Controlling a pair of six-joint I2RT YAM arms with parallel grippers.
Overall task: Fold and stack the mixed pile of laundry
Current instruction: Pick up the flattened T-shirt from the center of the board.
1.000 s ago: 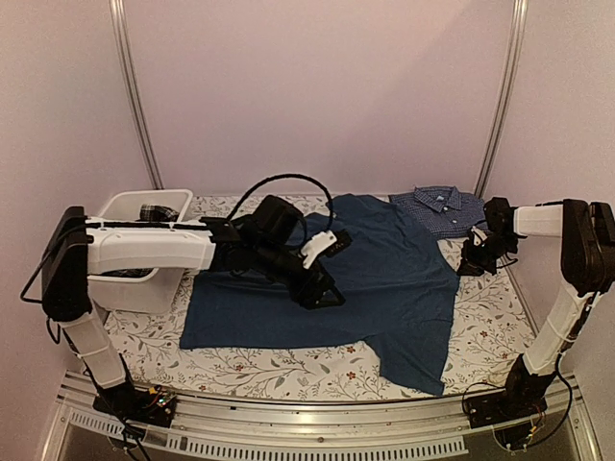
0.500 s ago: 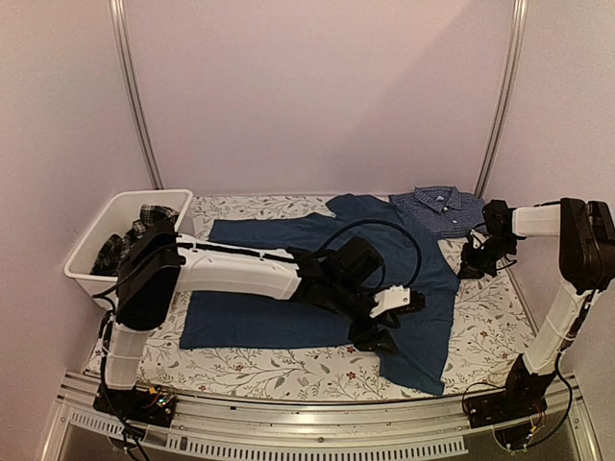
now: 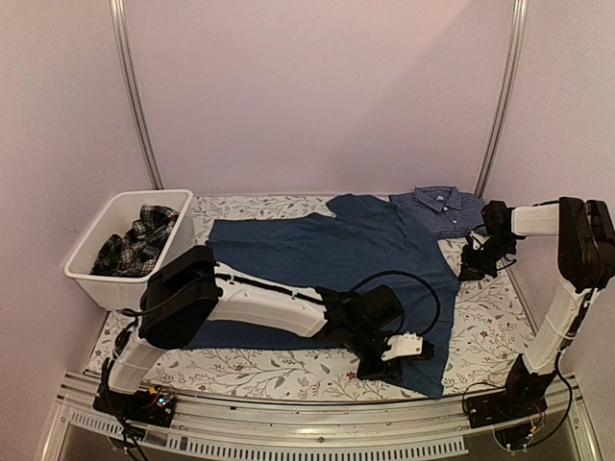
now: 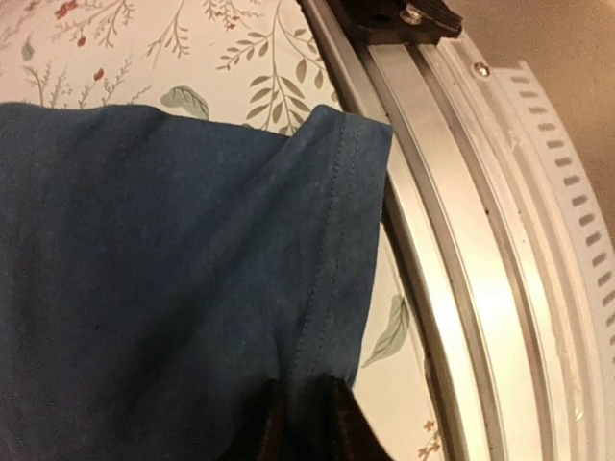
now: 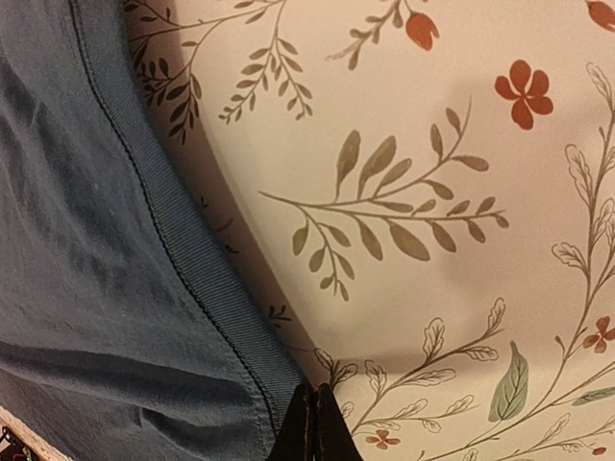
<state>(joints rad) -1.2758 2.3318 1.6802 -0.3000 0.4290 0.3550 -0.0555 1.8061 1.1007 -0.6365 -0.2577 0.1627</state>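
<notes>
Left hand (image 4: 306, 424) pinches the dark blue T-shirt (image 4: 144, 269) sleeve; right hand (image 5: 312, 427) pressed together beside its ribbed edge

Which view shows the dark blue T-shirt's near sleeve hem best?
Left wrist: the stitched sleeve hem shows clearly near the middle of the frame. Top external shows it small, partly behind the left gripper. Right wrist shows a different edge.

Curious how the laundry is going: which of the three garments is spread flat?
The plain dark blue T-shirt, spread across the floral tablecloth. The blue-checked shirt lies folded at the far right; the plaid piece is bunched in the white tub.
</notes>
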